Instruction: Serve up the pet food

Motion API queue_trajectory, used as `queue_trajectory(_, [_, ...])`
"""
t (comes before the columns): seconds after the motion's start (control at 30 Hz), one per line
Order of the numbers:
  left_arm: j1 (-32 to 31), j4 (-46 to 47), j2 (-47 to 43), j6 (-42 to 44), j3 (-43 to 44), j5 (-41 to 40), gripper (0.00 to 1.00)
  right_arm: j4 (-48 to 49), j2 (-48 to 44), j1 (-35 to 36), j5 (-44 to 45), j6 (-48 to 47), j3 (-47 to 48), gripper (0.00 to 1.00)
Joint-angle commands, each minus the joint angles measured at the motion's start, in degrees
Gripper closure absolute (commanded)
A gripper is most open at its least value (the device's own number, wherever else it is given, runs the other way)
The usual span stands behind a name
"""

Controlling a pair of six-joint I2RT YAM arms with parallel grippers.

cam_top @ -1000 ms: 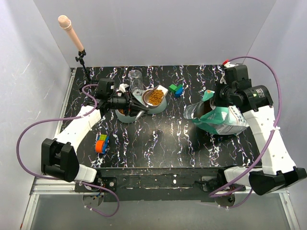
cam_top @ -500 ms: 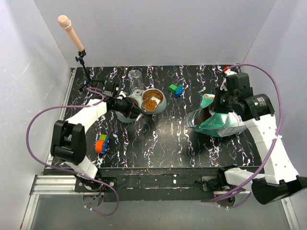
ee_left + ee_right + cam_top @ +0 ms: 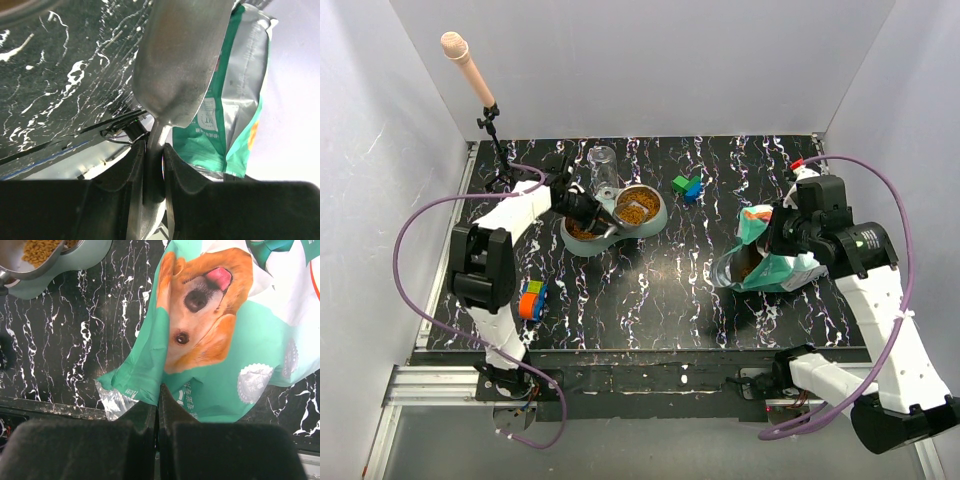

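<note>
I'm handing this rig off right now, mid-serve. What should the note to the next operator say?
Left end effector: shut on the handle of the metal scoop, next to the feeder bowl.
Right end effector: shut on the edge of the open dog food bag, on the right of the table.
Done: pet food lies in the feeder.
Left: probably set the scoop down and release the bag. The scoop has kibble in it.

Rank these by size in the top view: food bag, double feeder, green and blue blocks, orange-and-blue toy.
1. food bag
2. double feeder, slightly smaller
3. green and blue blocks and orange-and-blue toy: look alike, not ranked
</note>
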Motion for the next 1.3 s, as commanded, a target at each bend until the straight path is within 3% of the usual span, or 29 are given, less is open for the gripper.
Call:
queue_trajectory(0.0, [0.2, -13.36, 2.97, 5.61, 7.58, -1.35, 1.0, 3.56, -1.77, -0.66, 0.33, 0.99, -1.08, 0.99])
queue_trajectory(0.43, [0.03, -37.1, 10.79, 8.16, 27.18, -12.25, 1.0, 7.24, -3.7, -0.66, -1.43, 2.4, -5.21, 0.99])
queue_trajectory(0.63, [-0.94, -40.45, 14.05, 8.08, 33.77, -14.27, 1.0, 8.56, -3.97, -0.66, -1.87, 2.66, -6.26, 0.99])
queue_trajectory(0.8, [-2.79, -50.28, 19.23, 8.52, 45.54, -20.5, 1.0, 9.27, -4.23, -0.58, -1.87, 2.75, -6.88, 0.99])
queue_trajectory(1.27, [-6.04, -50.3, 15.46, 2.37, 41.61, -23.86, 1.0, 9.18, -4.67, -0.66, -1.87, 2.23, -7.05, 0.99])
